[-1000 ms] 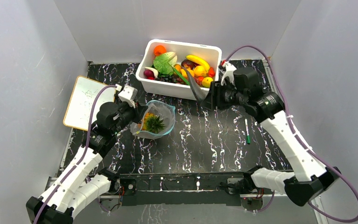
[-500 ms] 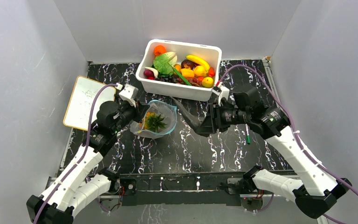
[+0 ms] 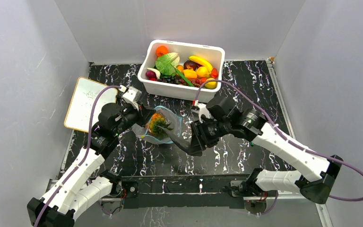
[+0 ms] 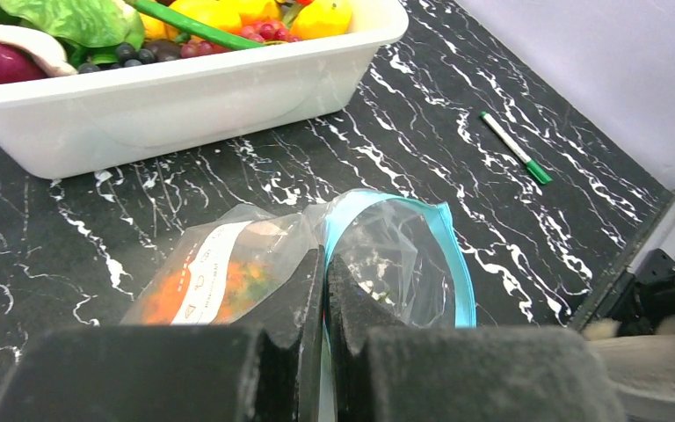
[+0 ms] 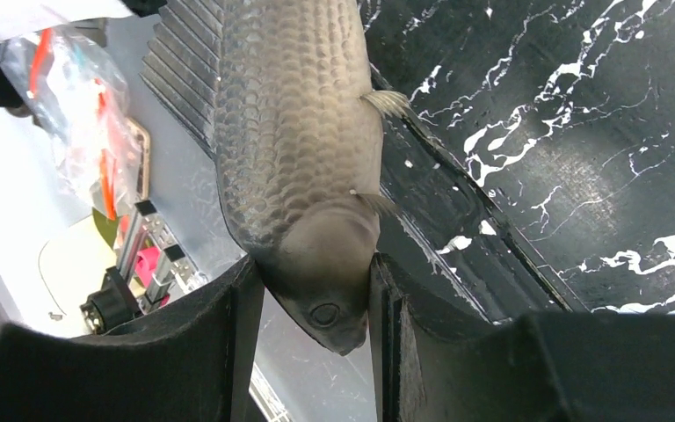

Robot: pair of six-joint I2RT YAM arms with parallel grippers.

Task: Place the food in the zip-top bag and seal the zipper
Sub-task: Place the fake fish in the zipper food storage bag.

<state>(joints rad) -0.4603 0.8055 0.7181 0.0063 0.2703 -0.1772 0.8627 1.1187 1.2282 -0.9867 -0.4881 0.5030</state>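
white tub [image 3: 170,88]: we see it at the bench's [image 3: 146,158] far edge, holding toy food [image 3: 169,64].
zip-top bag [image 3: 169,128]: left-centre of bench, mouth open, pineapple [image 3: 158,124] inside.
left gripper [image 4: 325,264]: clamped on the bag's rim.
right gripper [image 5: 312,264]: grasping grey fish [image 5: 290,132] by its head, just beside the bag.

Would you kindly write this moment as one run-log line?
left gripper: shut on bag rim | right gripper: holds fish by head, near bag | bag: open, pineapple inside | zipper: unsealed
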